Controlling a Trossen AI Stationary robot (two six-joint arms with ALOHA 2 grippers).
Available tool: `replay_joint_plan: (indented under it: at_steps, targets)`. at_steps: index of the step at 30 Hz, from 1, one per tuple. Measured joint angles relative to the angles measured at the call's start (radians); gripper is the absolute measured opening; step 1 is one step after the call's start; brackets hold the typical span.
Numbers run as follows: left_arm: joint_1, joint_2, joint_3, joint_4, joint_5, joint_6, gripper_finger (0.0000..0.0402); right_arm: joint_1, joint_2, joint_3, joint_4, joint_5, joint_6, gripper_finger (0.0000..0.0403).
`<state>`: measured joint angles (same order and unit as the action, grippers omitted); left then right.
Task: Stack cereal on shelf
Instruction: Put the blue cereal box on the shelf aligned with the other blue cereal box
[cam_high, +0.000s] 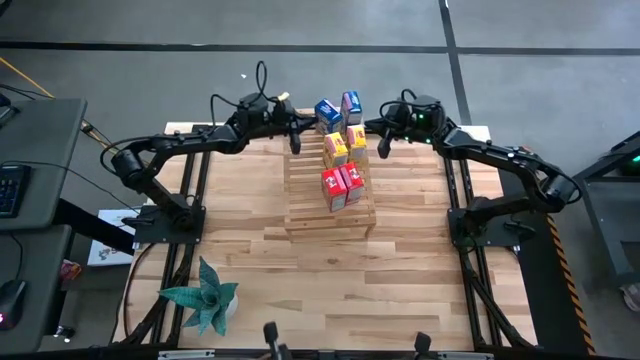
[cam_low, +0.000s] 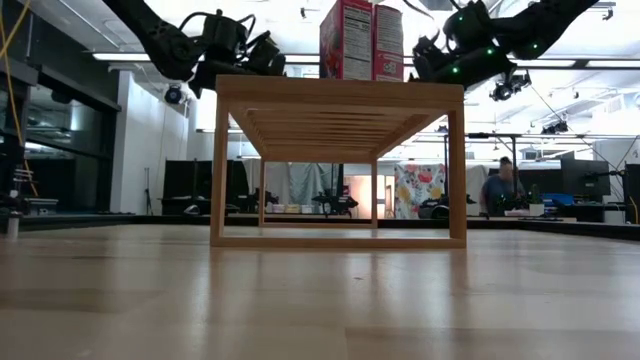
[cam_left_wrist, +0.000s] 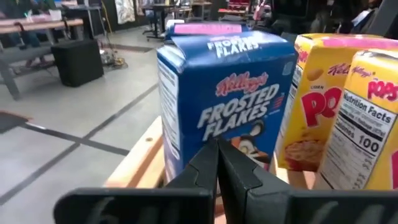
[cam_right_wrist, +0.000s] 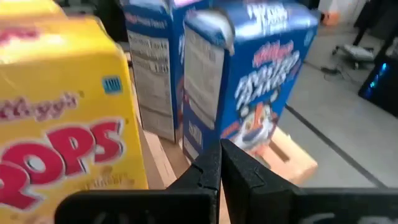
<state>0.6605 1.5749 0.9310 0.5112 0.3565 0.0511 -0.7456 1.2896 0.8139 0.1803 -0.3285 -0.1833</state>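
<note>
Cereal boxes (cam_high: 340, 150) all six already sit in colour pairs on the slatted rack (cam_high: 305, 205), and with left gripper (cam_high: 294, 143) and right gripper (cam_high: 382, 146) both pinched shut on nothing either side of it, I'd just back them off slowly so nothing gets clipped.

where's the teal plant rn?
High view: the teal plant stands on the table's near-left corner, by the left arm's base, well apart from the shelf.

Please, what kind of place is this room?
Probably a robotics lab or workshop, not a home: a bare concrete floor with marked lines, desks with monitors behind the table, and a person seated at one desk.
</note>
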Motion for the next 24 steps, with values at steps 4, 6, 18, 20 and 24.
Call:
replay_joint_plan:
  at_steps: [4, 6, 18, 20, 24]
  targets:
    - [0.011, 0.026, 0.001, 0.036, 0.008, -0.011, 0.0000, 0.000, 0.000, 0.000, 0.041, -0.016, 0.002, 0.0000]
    - [0.015, 0.052, 0.001, 0.068, 0.018, -0.021, 0.0000, 0.000, 0.000, 0.000, 0.052, -0.024, 0.003, 0.0000]
    - [0.015, 0.135, 0.086, 0.070, 0.023, -0.023, 0.0000, 0.002, 0.001, 0.000, 0.047, -0.039, 0.025, 0.0000]
    - [0.015, 0.133, 0.093, 0.072, 0.022, -0.022, 0.0000, 0.003, 0.001, 0.000, 0.046, -0.044, 0.025, 0.0000]
    - [0.023, 0.092, 0.093, -0.005, 0.020, 0.003, 0.0000, 0.001, -0.012, 0.000, 0.033, -0.009, 0.023, 0.0000]
